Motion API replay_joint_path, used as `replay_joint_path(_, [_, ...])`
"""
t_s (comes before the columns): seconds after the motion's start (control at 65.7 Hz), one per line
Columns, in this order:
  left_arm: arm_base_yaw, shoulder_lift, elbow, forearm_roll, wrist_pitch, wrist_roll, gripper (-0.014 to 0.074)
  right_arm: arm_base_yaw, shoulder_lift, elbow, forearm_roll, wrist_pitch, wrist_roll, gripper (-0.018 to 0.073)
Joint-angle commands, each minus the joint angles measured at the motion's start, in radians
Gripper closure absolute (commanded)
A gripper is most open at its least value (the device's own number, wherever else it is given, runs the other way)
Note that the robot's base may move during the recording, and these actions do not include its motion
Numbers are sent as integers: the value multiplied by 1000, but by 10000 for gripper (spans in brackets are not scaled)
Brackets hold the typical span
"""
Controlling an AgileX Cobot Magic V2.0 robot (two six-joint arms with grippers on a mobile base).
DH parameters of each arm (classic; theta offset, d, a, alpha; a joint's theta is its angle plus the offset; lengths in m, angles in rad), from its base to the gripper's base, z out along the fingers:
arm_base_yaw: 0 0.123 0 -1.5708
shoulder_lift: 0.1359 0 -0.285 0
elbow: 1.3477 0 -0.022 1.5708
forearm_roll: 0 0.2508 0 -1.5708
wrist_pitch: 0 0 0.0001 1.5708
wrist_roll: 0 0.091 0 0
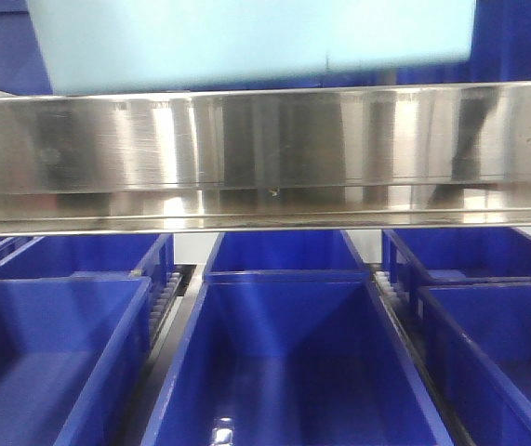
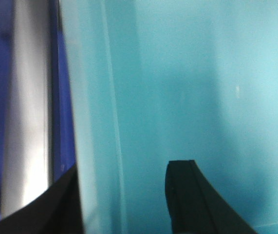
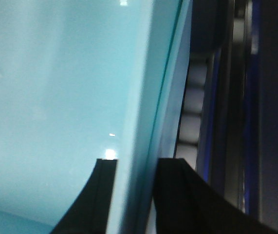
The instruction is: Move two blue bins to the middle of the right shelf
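One pale light-blue bin point(image 1: 246, 37) shows along the top of the front view, above the steel shelf rail. In the left wrist view its cyan inside wall point(image 2: 202, 73) fills the picture. My left gripper point(image 2: 126, 168) straddles the bin's left wall, one black finger outside and one finger point(image 2: 187, 195) inside, open around that wall. In the right wrist view the same bin point(image 3: 56, 87) lies to the left. My right gripper point(image 3: 139, 163) has its two fingers close together on the bin's right rim, shut on it. Neither gripper shows in the front view.
A stainless steel shelf rail point(image 1: 265, 149) crosses the front view. Below it stand dark royal-blue bins at left point(image 1: 51, 353), centre point(image 1: 284, 372) and right point(image 1: 497, 344), with roller tracks point(image 1: 167, 297) between them. The steel rail point(image 2: 27, 122) runs close left of the held bin.
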Motion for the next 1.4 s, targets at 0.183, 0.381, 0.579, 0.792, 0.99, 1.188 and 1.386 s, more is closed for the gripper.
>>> replay_joint_path(0.183, [3,-63,-200,0,-56,38,707,-5,-139,-12,-40,-338,-13,713])
replay_joint_path(0.381, [3,-64,-267,0,-99,38,707,-5,-171,-12,-44,-419,-13,713])
replay_joint_path(0.579, [3,-62,-267,0,-95,38,707,-5,-171,-12,-44,-424,-13,713])
replay_joint_path(0.792, [3,-62,-267,0,-103,38,707,-5,-171,-12,-44,-424,-13,713])
replay_joint_path(0.99, [3,-62,-267,0,-105,38,707,-5,-171,-12,-44,-424,-13,713])
replay_joint_path(1.188, [3,-62,-267,0,-105,38,707,-5,-171,-12,-44,-424,-13,713])
replay_joint_path(1.386, [3,-62,-267,0,-105,38,707,-5,-171,-12,-44,-424,-13,713])
